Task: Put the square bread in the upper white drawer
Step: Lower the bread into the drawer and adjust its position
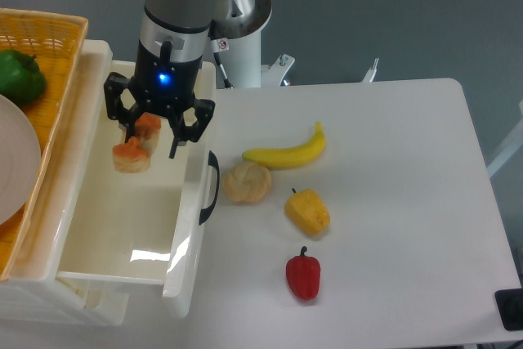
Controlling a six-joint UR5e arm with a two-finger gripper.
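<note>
The square bread (pixel 130 156), a small chunk with an orange-brown crust and tan sides, clings to my left finger over the upper white drawer (pixel 98 226), near its back and toward the left. My gripper (pixel 149 138) hangs over the drawer's back end. Its fingers are spread apart and open, the right fingertip (pixel 174 148) clear of the bread. An orange patch of the bread shows between the fingers. The drawer is pulled out, and its black handle (pixel 212 187) faces the table.
A woven yellow basket (pixel 49 38) with a green pepper (pixel 20 75) and a white plate sits left of the drawer. On the table lie a banana (pixel 286 151), a round bun (pixel 248 182), a yellow pepper (pixel 307 212) and a red pepper (pixel 303 275).
</note>
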